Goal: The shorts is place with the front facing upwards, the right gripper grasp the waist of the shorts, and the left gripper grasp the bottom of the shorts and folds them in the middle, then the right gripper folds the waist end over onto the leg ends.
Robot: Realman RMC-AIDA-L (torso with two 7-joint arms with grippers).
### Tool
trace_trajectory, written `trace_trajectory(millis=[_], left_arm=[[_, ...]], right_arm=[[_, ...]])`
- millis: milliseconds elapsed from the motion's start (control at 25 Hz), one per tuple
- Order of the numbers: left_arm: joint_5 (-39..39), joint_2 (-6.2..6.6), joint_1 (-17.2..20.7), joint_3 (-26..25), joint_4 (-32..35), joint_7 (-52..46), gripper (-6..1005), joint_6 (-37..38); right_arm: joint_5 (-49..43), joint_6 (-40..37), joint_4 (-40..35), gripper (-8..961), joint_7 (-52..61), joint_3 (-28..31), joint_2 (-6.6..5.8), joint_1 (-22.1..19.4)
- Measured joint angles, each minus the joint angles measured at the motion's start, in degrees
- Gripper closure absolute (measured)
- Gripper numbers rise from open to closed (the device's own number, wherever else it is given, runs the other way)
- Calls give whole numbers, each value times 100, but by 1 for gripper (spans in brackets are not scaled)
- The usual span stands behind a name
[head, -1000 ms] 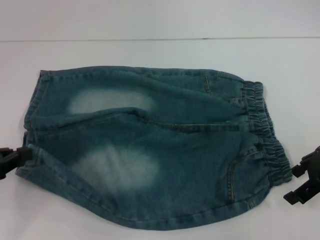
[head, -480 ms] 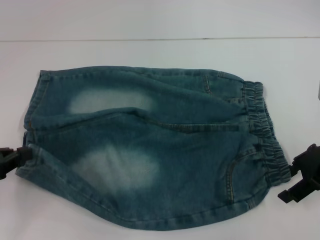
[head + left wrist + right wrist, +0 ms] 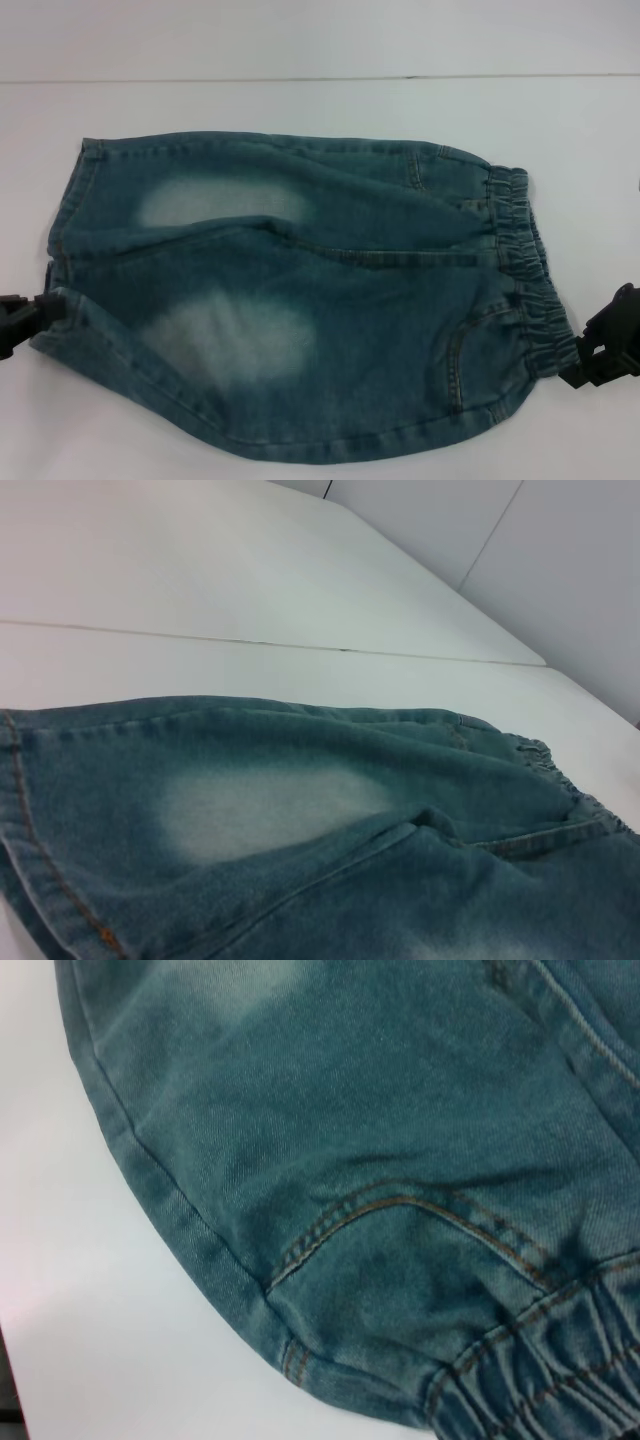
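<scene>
Two grippers are sitting at opposite ends of the shorts [image 3: 300, 300], which are lying flat and front-up on the white table [image 3: 320, 100], legs toward the robot's left and the elastic waist [image 3: 530, 280] toward its right. The main risk, as I am judging it, is a shallow or one-layer pinch: the right gripper [image 3: 605, 350] is meeting the near corner of the waist right at the gathered elastic, and if it is catching only the top layer or the very edge, the denim could be slipping out as the fold lifts. The same is applying to the left gripper [image 3: 25, 315], which is touching the hem [image 3: 55, 300] of the near leg right at its corner; a lift from a corner alone could be dragging the cloth into a skewed, bunched fold rather than a clean one along the middle. Uneven lifting by the two arms would be twisting the fabric as well. The left gripper is pressed together on the cloth, but whether the right one is standing apart or pressed together, I cannot tell, since the head view is showing only a dark body at the cloth's edge there, and the wrist views are showing denim, the pocket seam [image 3: 400, 1210] and table only.
</scene>
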Motion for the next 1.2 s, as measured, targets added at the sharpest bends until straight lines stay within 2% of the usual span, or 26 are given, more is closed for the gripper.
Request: trace_trajectory(millis=[200, 440, 640, 800, 960, 1200], left_arm=[[-40, 1, 3, 0, -2, 1, 992, 8], [-48, 20, -12, 8, -40, 1, 992, 15], [-88, 42, -34, 1, -111, -2, 992, 18], [-264, 42, -40, 0, -130, -68, 992, 10], [-644, 58, -62, -1, -145, -158, 992, -106], [-775, 93, -268, 0, -221, -213, 993, -482]], right_arm=[[3, 13, -1, 513, -11, -1, 0, 3], [6, 33, -1, 763, -30, 0, 0, 4], [28, 7, -1, 923, -39, 48, -9, -35], [296, -204, -10, 927, -200, 287, -82, -176], [788, -758, -159, 920, -518, 904, -169, -369], [1553, -585, -47, 910, -504, 1857, -266, -580]])
